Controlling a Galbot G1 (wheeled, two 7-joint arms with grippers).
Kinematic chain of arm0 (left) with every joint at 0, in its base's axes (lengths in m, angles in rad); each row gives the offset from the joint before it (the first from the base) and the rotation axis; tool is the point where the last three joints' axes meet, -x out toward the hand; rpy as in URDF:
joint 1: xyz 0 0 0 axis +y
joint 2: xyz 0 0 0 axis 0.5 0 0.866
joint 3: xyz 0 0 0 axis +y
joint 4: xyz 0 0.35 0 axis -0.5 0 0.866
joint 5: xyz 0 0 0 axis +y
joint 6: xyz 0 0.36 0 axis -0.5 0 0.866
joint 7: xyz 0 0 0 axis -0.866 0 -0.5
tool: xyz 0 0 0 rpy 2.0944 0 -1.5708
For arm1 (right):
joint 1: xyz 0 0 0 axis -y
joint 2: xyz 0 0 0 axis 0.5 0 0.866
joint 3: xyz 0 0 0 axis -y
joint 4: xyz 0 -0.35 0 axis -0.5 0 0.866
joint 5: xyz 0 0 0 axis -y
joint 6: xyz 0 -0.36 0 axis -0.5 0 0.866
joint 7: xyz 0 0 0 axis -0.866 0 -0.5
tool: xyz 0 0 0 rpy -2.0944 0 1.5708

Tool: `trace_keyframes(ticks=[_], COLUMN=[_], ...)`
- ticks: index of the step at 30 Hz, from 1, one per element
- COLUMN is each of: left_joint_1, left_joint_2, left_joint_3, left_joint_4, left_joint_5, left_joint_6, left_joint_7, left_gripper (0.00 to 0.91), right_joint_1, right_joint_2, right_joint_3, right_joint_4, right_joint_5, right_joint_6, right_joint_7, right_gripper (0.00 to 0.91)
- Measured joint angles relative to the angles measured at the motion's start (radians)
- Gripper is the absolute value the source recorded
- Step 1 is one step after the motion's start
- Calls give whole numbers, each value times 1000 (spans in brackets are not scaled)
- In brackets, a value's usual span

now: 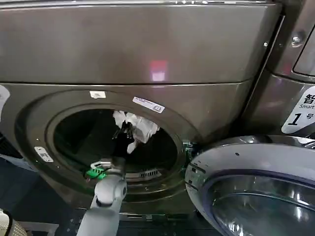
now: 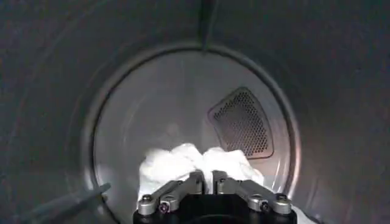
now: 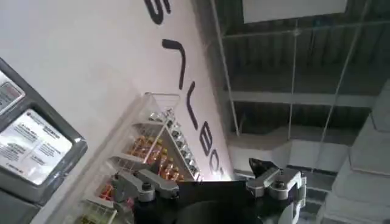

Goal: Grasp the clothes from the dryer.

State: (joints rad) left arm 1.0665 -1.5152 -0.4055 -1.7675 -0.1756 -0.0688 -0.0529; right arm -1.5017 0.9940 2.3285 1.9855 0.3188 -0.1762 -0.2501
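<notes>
The dryer [image 1: 147, 49] takes up most of my head view, a bronze-grey metal front with its round porthole in the lower left of the frame and a white label marked 1 [image 1: 299, 118] at the right edge. Its silver-rimmed glass door [image 1: 256, 187] hangs open in the lower right corner. In my left wrist view I look down the dark drum [image 2: 183, 103] to its pale back wall, where a perforated vent [image 2: 241, 125] sits right of centre.

My left arm rises from the bottom of the head view, left of centre, and reaches through the porthole. My left gripper [image 1: 124, 132] is inside the drum, clenched on the whitish clothes [image 1: 140, 125], which hang bunched around it near the upper middle of the opening. In the left wrist view, the fabric [image 2: 183, 164] bulges just beyond my pinched fingers [image 2: 194, 181].

My right gripper [image 3: 213, 185] points up at a ceiling and a white lettered wall, fingers spread apart and holding nothing.
</notes>
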Motion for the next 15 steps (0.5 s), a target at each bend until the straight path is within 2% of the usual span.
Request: trace_keyframes(ticks=[15], left_joint_1=[51], left_joint_2=[-4], left_joint_3=[-1], left_joint_4=[-53], left_joint_5=[-2], left_joint_6=[5], left_joint_7=[4], left_gripper=[0], right_joint_1=[3], right_joint_2=[2], right_joint_3=[-1], right_joint_4=[4], right_joint_5=[10], right_joint_6=[1], right_joint_7=[-2], right_gripper=[907])
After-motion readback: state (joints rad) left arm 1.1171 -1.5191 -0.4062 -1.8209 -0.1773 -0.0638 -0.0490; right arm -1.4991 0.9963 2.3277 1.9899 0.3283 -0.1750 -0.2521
